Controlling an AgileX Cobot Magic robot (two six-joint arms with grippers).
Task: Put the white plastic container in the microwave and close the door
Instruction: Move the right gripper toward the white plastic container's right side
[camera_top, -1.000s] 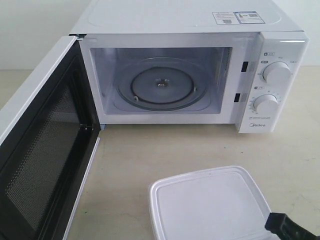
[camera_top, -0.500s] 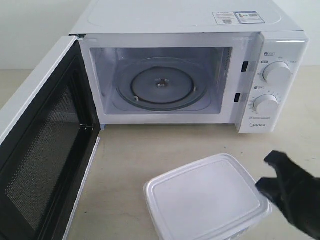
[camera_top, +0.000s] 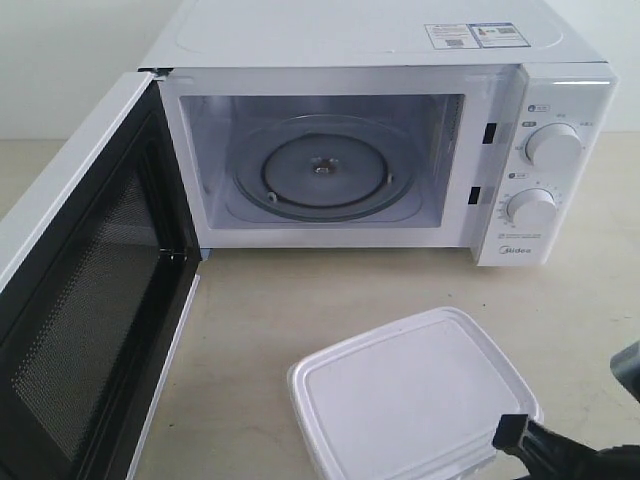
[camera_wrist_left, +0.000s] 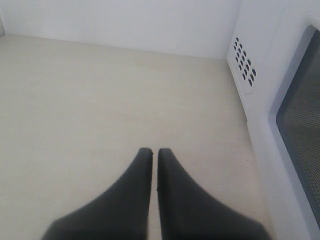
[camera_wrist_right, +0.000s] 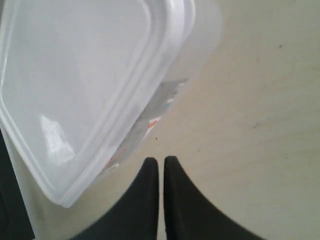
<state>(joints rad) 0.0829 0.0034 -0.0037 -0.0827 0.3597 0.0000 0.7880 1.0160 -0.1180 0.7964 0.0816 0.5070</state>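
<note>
The white plastic container (camera_top: 412, 400) sits lid-up on the table in front of the microwave (camera_top: 350, 150). Its red-and-white label (camera_wrist_right: 150, 125) shows on the side wall facing my right gripper. The door (camera_top: 80, 300) hangs wide open to the left, and the glass turntable (camera_top: 322, 172) is bare. My right gripper (camera_top: 510, 433) is shut with nothing in it, low at the container's near right corner (camera_wrist_right: 161, 160), just beside the box. My left gripper (camera_wrist_left: 154, 151) is shut and holds nothing. It hovers over bare table beside the door's outer window (camera_wrist_left: 302, 120), out of the exterior view.
The microwave's vented side wall (camera_wrist_left: 243, 62) stands just beyond the open door near my left gripper. Two dials (camera_top: 552, 145) sit on the right panel. Beige table (camera_top: 330, 290) lies between the container and the oven's mouth.
The container slid a little left and toward the microwave a second ago and has stayed put since. My right gripper rose beside it, then dropped low to its near right corner.
</note>
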